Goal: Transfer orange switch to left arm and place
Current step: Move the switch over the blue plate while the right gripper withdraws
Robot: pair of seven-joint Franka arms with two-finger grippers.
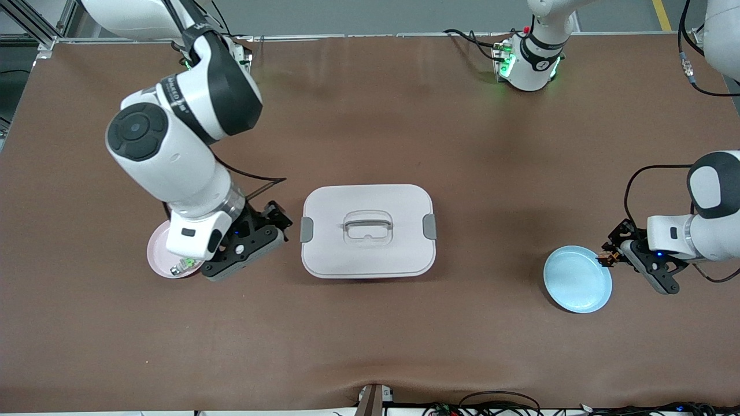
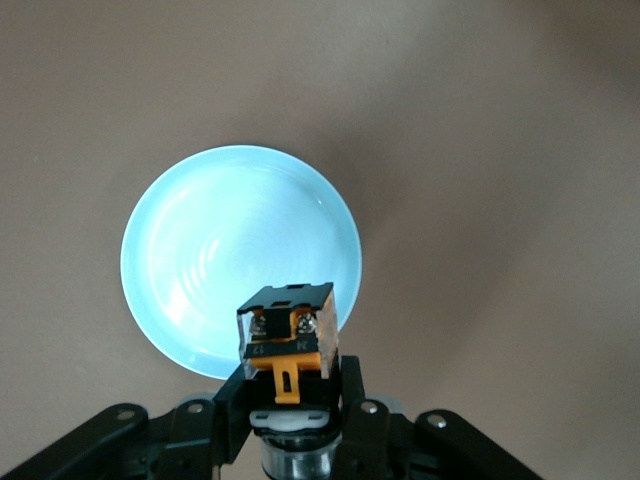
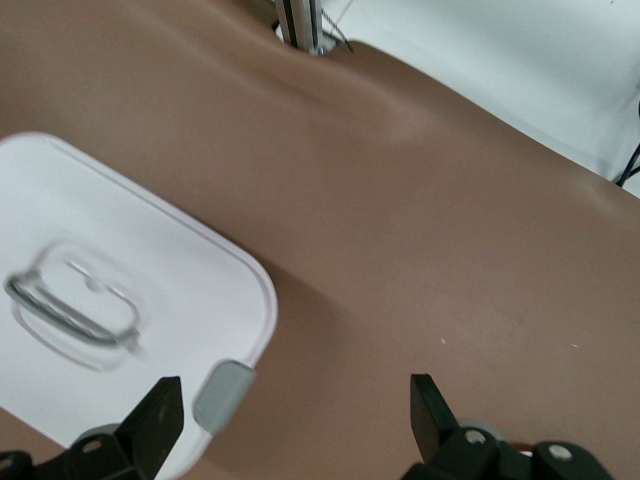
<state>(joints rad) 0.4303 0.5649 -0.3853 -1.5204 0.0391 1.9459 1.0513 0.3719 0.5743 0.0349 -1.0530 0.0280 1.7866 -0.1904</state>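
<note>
The box sits on the table about midway between the 2 arms' ends. Toward the right arm's end, well apart from the box, lies 1 plate, with a small component on its rim nearer the front camera. The right gripper hangs between that plate and the box, over bare table just beside the box's clip. Toward the left arm's end lies a 2nd plate, slightly nearer the front camera than the box. The left gripper is over that plate's edge, with the orange switch between its fingers.
</note>
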